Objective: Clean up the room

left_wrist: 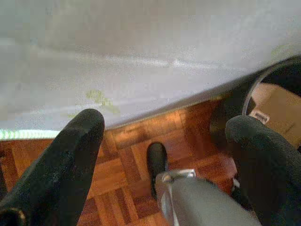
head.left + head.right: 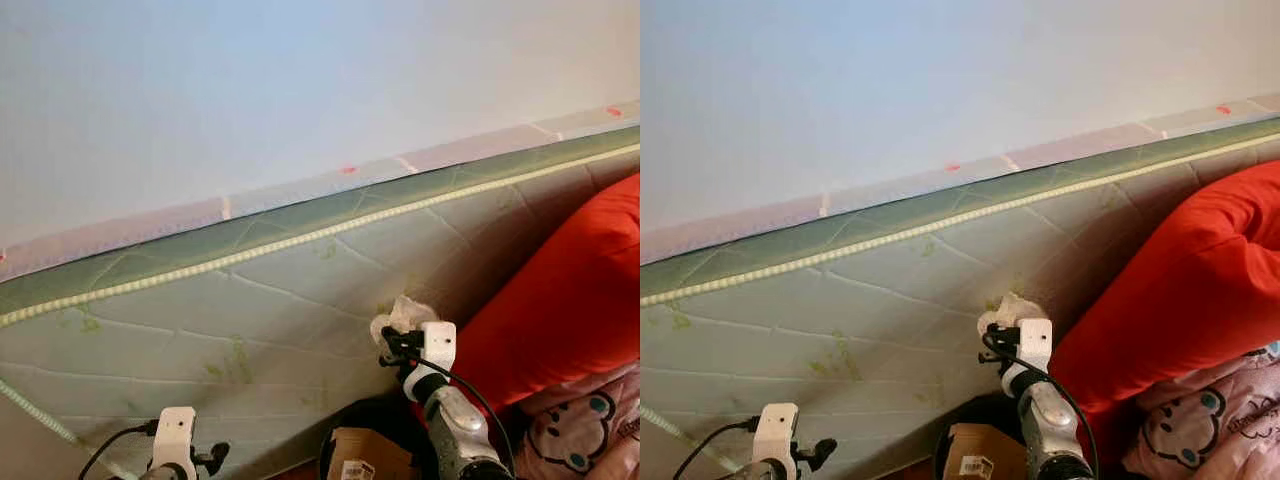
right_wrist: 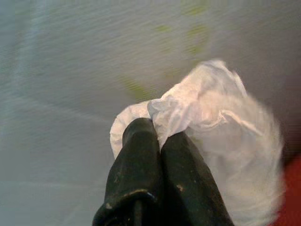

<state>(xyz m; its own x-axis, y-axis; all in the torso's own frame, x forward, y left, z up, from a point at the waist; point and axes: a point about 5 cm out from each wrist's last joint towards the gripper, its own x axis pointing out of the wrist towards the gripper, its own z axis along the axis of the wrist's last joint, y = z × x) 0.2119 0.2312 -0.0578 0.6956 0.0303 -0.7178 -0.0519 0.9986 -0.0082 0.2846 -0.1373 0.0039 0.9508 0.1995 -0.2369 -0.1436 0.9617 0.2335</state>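
Nearest the camera, the right gripper (image 3: 160, 136) is seen with its two black fingers pressed together on a crumpled white tissue (image 3: 211, 127), which is pinched at its edge and bulges out past the fingertips. From the head views, the tissue (image 2: 400, 318) is held up in front of the pale green quilted mattress (image 2: 200, 320), close to its surface; whether the two touch cannot be told. The mattress is taken as the landmark: it is stood on its edge, and a beaded cord runs along its upper border. Behind the mattress a pale wall (image 2: 250, 90) is seen. Against the mattress, on the robot's right, a red cushion (image 2: 570, 290) is leaned, and below the cushion a pink cloth with a cartoon face (image 2: 575, 430) is laid. Below the raised gripper, at the foot of the mattress, a black bin (image 2: 355, 440) with a cardboard box (image 2: 365, 460) inside is placed. The left gripper (image 1: 164, 141) is held low beside the mattress, over a wooden parquet floor (image 1: 127, 155), with its fingers spread wide and nothing between them.
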